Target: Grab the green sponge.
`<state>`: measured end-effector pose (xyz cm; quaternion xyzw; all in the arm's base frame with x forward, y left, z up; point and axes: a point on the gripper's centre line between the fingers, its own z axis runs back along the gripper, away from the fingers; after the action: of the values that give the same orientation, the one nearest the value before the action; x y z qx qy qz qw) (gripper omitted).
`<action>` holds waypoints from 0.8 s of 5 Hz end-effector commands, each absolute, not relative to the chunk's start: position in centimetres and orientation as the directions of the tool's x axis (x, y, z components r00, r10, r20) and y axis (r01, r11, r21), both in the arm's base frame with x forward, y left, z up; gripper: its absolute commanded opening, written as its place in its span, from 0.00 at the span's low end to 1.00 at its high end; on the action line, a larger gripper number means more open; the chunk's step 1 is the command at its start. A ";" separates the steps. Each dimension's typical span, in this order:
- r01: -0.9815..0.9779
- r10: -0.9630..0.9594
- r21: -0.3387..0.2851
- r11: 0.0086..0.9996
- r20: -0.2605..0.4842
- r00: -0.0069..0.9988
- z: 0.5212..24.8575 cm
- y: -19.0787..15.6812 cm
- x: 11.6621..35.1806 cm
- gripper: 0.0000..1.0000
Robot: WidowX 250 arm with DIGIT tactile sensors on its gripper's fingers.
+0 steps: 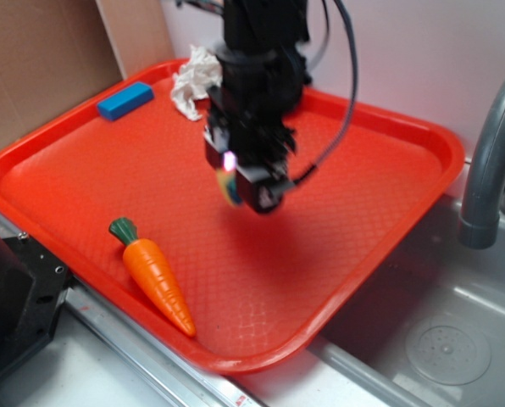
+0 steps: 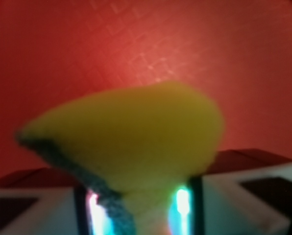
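The claw [image 1: 238, 188] is hanging above the red tray [image 1: 380, 212], clamping the green sponge [image 2: 131, 142] between its fingers [image 2: 263, 205]. The sponge is bulging out beyond the tips, clear of the tray floor. The toy carrot [image 1: 153, 275] is lying below and left of the claw; the blue block [image 1: 125, 100] is sitting far behind it.

The robot arm [image 1: 257, 76] is black and chunky, made of blocky parts stacked on each other. Thin black cables [image 1: 347, 93] loop down its side in a long curve. Near its bottom end a small light [image 1: 229, 159] glows pinkish white. In the wrist view, the claw [image 2: 138, 205] has white and black fingers [image 2: 244, 200], with bright green and pink lights shining on their inner sides.
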<state>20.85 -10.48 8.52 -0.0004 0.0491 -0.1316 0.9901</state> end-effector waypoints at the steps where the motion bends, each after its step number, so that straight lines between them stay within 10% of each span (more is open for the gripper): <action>1: 0.296 -0.296 0.019 0.955 0.050 0.954 19.8 -4.5 19.3 0.00; 2: 0.203 -0.205 0.030 0.979 0.111 0.972 23.4 -1.5 18.4 0.00; 4: 0.013 -0.014 0.012 1.000 0.099 0.995 21.9 4.6 18.2 0.00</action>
<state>18.94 4.33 21.44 0.0036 -0.0394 -0.0117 0.9991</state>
